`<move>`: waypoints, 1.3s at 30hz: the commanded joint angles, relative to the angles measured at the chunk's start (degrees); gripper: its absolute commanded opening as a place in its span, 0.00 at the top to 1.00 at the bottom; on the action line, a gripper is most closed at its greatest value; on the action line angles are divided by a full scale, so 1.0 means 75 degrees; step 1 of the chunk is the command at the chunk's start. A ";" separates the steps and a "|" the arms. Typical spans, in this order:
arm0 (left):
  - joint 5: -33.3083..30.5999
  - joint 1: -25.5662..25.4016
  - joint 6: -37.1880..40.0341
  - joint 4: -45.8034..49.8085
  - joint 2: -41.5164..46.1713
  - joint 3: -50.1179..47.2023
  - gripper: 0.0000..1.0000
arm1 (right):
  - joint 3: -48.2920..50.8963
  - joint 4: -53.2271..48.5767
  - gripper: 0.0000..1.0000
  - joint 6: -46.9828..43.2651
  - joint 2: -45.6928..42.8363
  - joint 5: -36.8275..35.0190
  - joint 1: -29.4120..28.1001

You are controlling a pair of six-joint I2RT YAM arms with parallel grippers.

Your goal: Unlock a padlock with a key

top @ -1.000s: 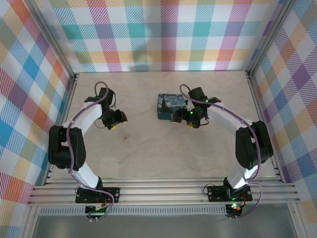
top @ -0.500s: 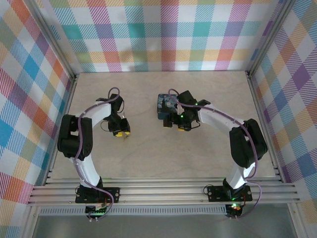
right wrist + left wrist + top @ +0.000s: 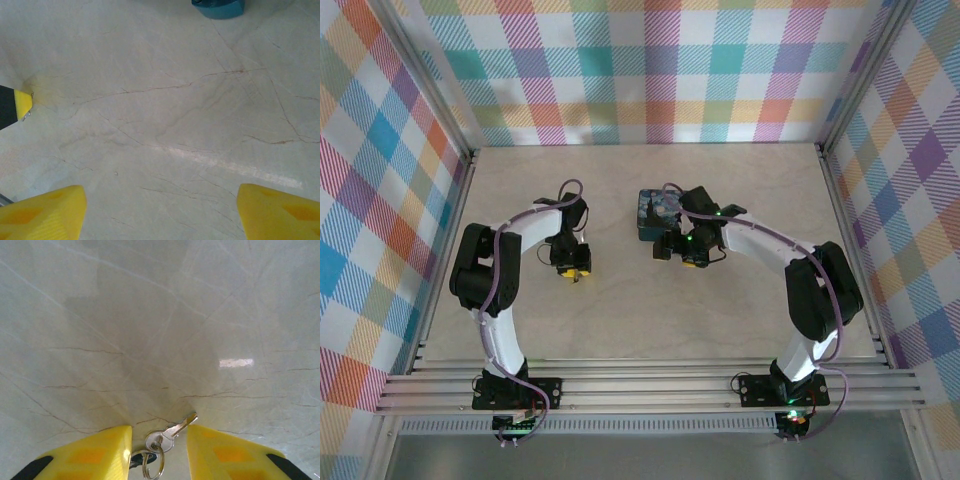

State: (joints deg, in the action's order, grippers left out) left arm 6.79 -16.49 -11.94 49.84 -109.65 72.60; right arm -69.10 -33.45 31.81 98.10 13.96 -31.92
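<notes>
— Closing squarely matters: our left gripper [image 3: 160, 434] straddles the key [image 3: 173, 429], jaws narrow but not yet pinching it, flat on the table [image 3: 150, 340].
— We'd grip the ring end, blade free. Our right gripper [image 3: 161, 200] hangs wide, empty.

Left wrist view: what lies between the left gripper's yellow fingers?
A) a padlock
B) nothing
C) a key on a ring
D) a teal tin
C: a silver key lies in the gap of the left gripper, on the table surface.
</notes>
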 commanded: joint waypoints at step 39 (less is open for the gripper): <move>0.0972 -0.0929 0.0046 -0.1818 0.3034 -0.1102 1.00 | -0.0046 0.1889 0.25 0.2000 -0.0603 0.1862 0.0013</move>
State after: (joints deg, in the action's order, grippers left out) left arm 13.04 -22.81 -9.93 37.10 -89.43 61.82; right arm -70.06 -25.80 41.93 94.74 21.78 -31.90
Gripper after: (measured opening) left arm 0.045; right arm 0.753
